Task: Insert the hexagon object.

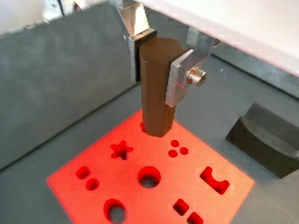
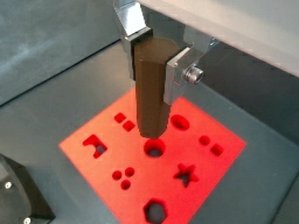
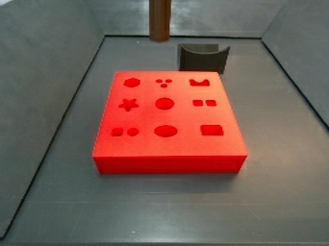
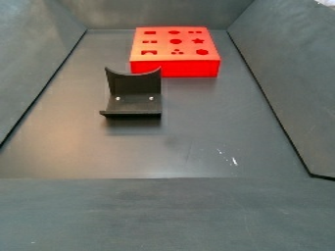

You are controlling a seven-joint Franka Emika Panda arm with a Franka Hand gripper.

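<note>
The hexagon object (image 1: pixel 158 87) is a long dark reddish-brown peg, held upright between the silver fingers of my gripper (image 1: pixel 160 54), which is shut on it; it also shows in a wrist view (image 2: pixel 152 87). Its lower end hangs above the red block with shaped holes (image 1: pixel 152 179), near the block's far edge. In a side view only the peg's lower end (image 3: pixel 160 19) shows, high above the block (image 3: pixel 167 120); the gripper is out of frame there. The block also shows in a side view (image 4: pixel 177 49).
A dark grey curved holder (image 4: pixel 131 93) stands on the dark floor, also seen behind the block (image 3: pixel 202 58) and in a wrist view (image 1: pixel 268 136). Sloped grey walls (image 3: pixel 52 86) ring the floor.
</note>
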